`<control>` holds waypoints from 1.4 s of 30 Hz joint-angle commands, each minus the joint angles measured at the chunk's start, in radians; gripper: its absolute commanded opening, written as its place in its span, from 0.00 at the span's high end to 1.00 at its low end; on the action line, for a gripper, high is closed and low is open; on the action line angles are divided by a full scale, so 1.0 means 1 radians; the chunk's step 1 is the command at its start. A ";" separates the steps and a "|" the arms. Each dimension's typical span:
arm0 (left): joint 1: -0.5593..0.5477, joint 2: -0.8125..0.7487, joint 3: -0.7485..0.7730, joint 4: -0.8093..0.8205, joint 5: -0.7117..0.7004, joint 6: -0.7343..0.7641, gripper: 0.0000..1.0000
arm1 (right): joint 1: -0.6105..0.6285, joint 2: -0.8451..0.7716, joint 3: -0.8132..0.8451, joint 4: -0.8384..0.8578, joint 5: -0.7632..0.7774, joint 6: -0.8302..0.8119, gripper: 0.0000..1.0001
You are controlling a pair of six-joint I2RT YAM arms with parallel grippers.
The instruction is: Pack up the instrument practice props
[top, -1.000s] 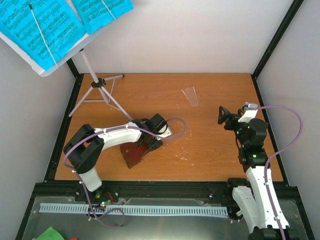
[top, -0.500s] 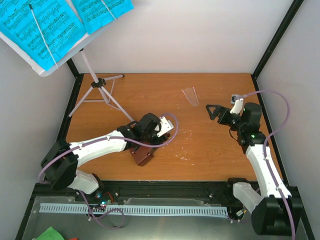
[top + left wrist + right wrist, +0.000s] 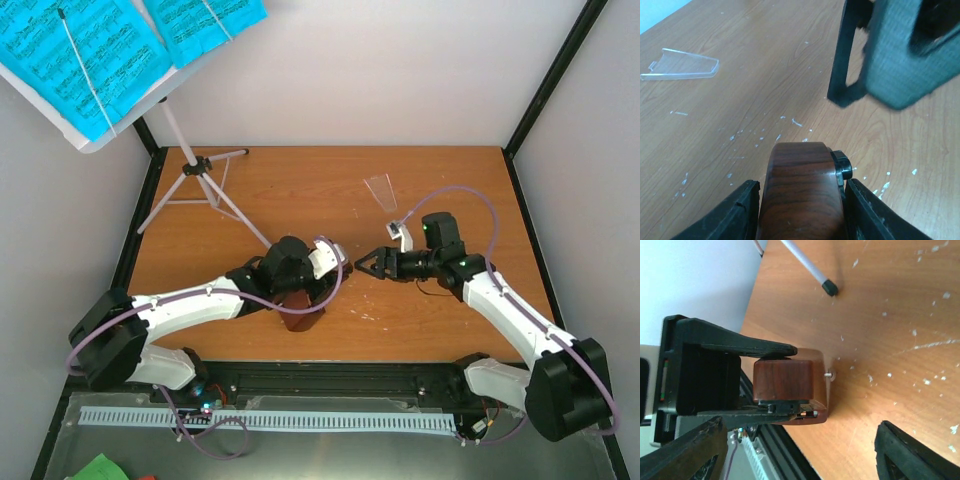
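Note:
My left gripper (image 3: 303, 298) is shut on the small brown metronome (image 3: 300, 320) near the table's front middle. In the left wrist view the metronome (image 3: 802, 195) sits between my left gripper's two fingers (image 3: 735, 215). My right gripper (image 3: 365, 265) is open and empty, just right of the metronome and facing it. The metronome also shows in the right wrist view (image 3: 785, 380). The clear plastic cover (image 3: 381, 190) lies apart on the table at the back right. The silver tripod stand (image 3: 200, 165) stands at the back left, and its desk holds blue sheet-music pages (image 3: 90, 55).
A tripod foot (image 3: 829, 287) rests on the wood just behind the metronome. White specks dot the table (image 3: 450, 320). Black frame rails (image 3: 330, 372) edge the front, and white walls close the back and sides.
My left arm has carried the metronome rightward and turned it. My right arm has swung left and down, from the right side to just beside the metronome.

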 commanded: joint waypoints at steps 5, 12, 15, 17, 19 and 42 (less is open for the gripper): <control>-0.033 -0.020 -0.017 0.124 0.035 -0.004 0.65 | 0.122 0.073 0.075 -0.025 -0.004 0.002 0.26; -0.049 -0.040 -0.032 0.144 0.035 -0.003 0.64 | 0.169 0.104 0.079 0.011 0.045 0.027 0.35; -0.061 -0.043 -0.032 0.144 0.035 0.000 0.64 | 0.176 0.118 0.079 0.020 0.064 0.027 0.40; -0.067 -0.043 -0.031 0.145 0.029 0.001 0.64 | 0.182 0.129 0.083 0.026 0.063 0.027 0.44; -0.070 -0.041 -0.031 0.145 0.021 0.003 0.64 | 0.191 0.138 0.088 0.025 0.063 0.024 0.47; 0.015 -0.221 0.134 0.024 -0.235 -0.055 0.00 | 0.213 0.080 0.389 -0.333 0.720 -0.074 0.97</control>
